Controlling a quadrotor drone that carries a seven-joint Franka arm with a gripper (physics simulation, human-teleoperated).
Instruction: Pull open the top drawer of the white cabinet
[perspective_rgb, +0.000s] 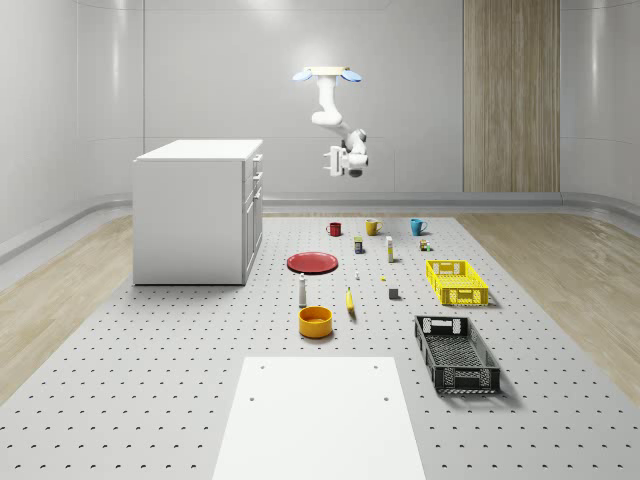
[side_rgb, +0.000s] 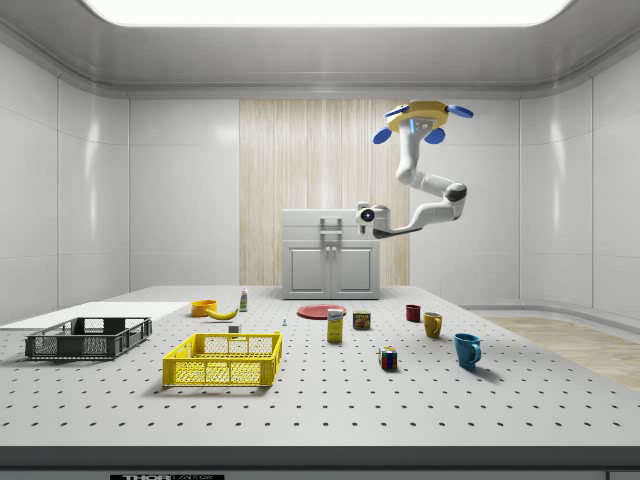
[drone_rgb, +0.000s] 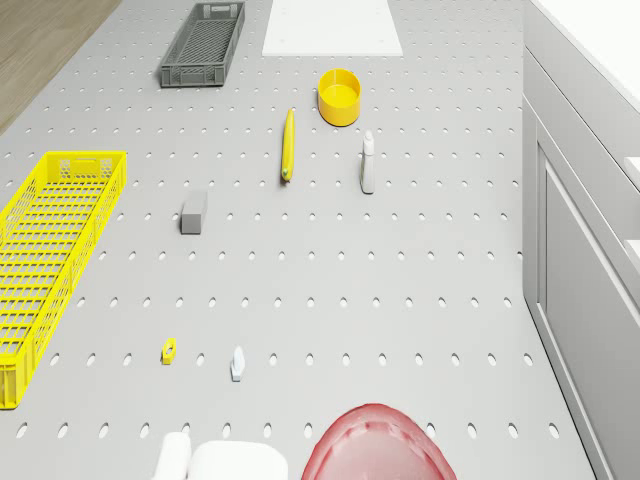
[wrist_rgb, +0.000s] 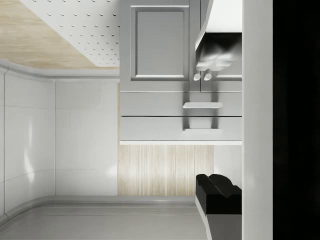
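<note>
The drone (perspective_rgb: 327, 73) hovers high above the far end of the pegboard floor (perspective_rgb: 200, 350), at about two o'clock from the white cabinet (perspective_rgb: 195, 212). Its arm bends down so the gripper (perspective_rgb: 330, 161) faces the cabinet front, well apart from it. Whether the gripper is open I cannot tell; it holds nothing. The top drawer (wrist_rgb: 155, 128) sits flush, closed, its handle (wrist_rgb: 202, 131) untouched.

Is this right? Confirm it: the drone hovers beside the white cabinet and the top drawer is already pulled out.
Not quite. The drone does hover beside the white cabinet, gripper off its front, but the top drawer sits flush with the one below it, closed, as the wrist view shows.
</note>
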